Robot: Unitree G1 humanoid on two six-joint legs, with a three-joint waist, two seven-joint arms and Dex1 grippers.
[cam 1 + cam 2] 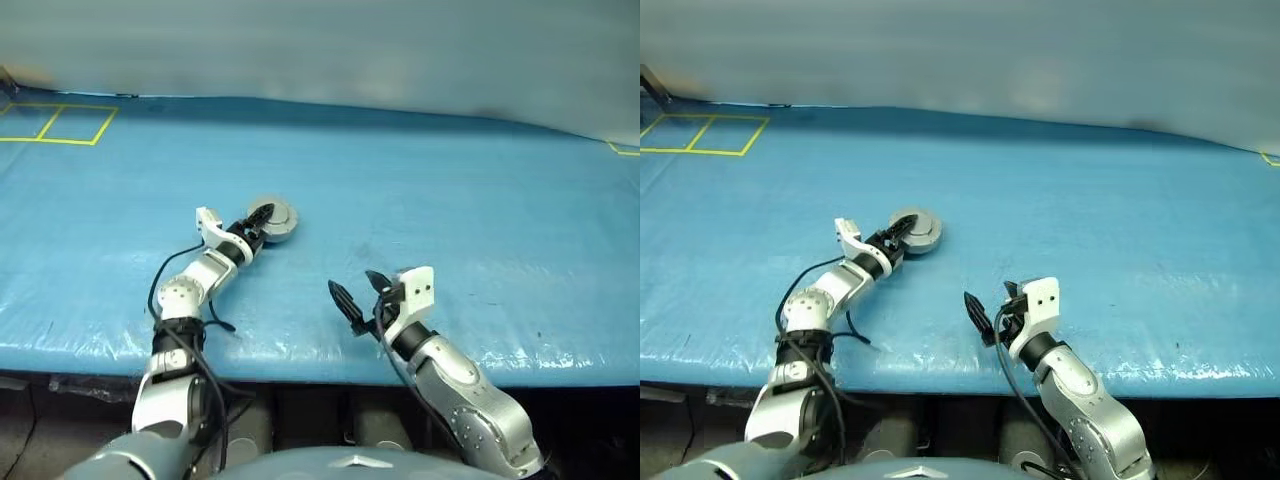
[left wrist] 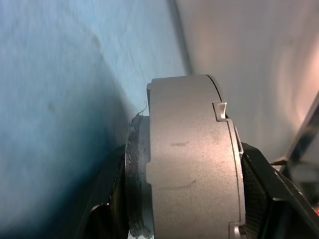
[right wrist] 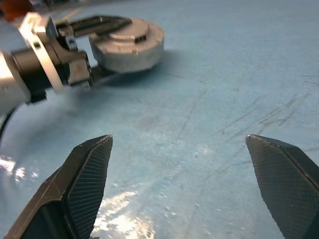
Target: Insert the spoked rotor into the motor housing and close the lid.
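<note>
The motor housing (image 1: 281,222), a squat grey metal puck, is held just above the blue table left of the middle. Its lid (image 3: 130,34) sits flat on top, plain grey face up. My left gripper (image 1: 262,220) reaches in level from the left and is shut on the housing (image 2: 189,159), one black finger (image 3: 99,22) across the top and the other under it. The spoked rotor is hidden. My right gripper (image 1: 362,297) hovers near the table's front edge, right of and nearer than the housing, jaws wide open on nothing (image 3: 178,142).
A blue sheet (image 1: 450,200) covers the whole table. Yellow tape lines (image 1: 60,125) mark squares at the far left corner. The table's front edge (image 1: 300,365) runs just under both forearms. A black cable (image 1: 215,325) loops beside my left arm.
</note>
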